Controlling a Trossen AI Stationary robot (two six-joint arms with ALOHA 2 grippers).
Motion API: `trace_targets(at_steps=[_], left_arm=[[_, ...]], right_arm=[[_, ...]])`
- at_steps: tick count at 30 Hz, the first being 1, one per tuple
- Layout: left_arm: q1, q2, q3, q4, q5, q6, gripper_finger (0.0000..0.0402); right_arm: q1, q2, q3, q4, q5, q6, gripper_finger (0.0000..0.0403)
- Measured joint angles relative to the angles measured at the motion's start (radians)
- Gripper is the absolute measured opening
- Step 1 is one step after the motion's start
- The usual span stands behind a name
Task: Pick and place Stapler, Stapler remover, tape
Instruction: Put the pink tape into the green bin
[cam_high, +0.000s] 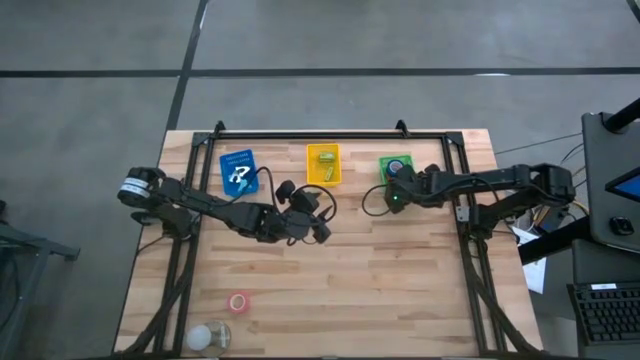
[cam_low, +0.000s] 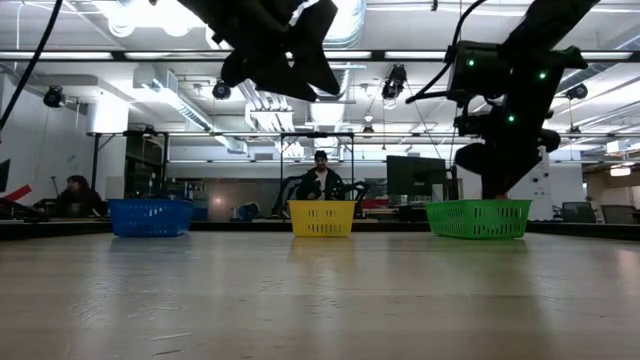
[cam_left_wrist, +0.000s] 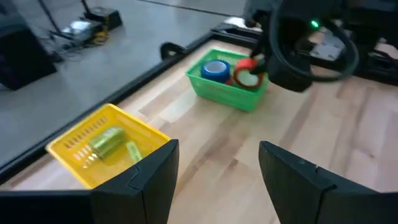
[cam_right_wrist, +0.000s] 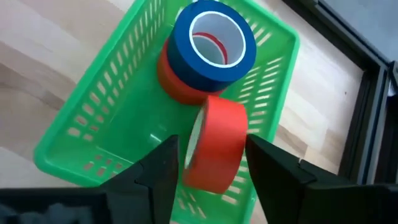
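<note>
My right gripper (cam_right_wrist: 211, 163) hangs over the green basket (cam_right_wrist: 93, 134) at the table's far right, pointing steeply down, open. A red tape roll (cam_right_wrist: 217, 146) stands on its rim in the basket between the two fingers, a narrow gap on either side, leaning on a blue tape roll (cam_right_wrist: 214, 43) stacked on another red one (cam_right_wrist: 177, 84). My left gripper (cam_left_wrist: 217, 163) waits open above the table's middle (cam_high: 312, 222), holding nothing. The yellow basket (cam_high: 323, 163) holds a yellow-green stapler (cam_left_wrist: 106, 142). The blue basket (cam_high: 238, 170) holds a white item.
The three baskets stand in a row along the far edge inside a black frame (cam_high: 330, 136). A loose red tape roll (cam_high: 238, 301) and a pale round thing (cam_high: 206, 335) lie near the front left corner. Bare wood lies between them and the arms.
</note>
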Motion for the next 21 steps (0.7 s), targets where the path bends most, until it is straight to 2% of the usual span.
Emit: trace_targets(at_steps=[6, 12, 16, 21], left_arm=[[0.000, 0.000, 0.000, -0.023, 0.132, -0.008, 0.0225], [-0.002, -0.018, 0.002, -0.089, 0.329, -0.013, 0.0225], [-0.002, -0.046, 0.003, -0.208, 0.504, -0.059, 0.0225], [-0.021, -0.061, 0.002, -0.388, 0.691, -0.116, 0.0225]], right_arm=[[0.016, -0.034, 0.000, -0.003, -0.001, -0.029, 0.0208], [0.046, -0.085, 0.000, -0.001, 0.017, -0.088, 0.0218], [0.079, -0.135, 0.000, 0.000, 0.016, -0.094, 0.0221], [0.129, -0.218, 0.003, 0.017, 0.017, -0.176, 0.0221]])
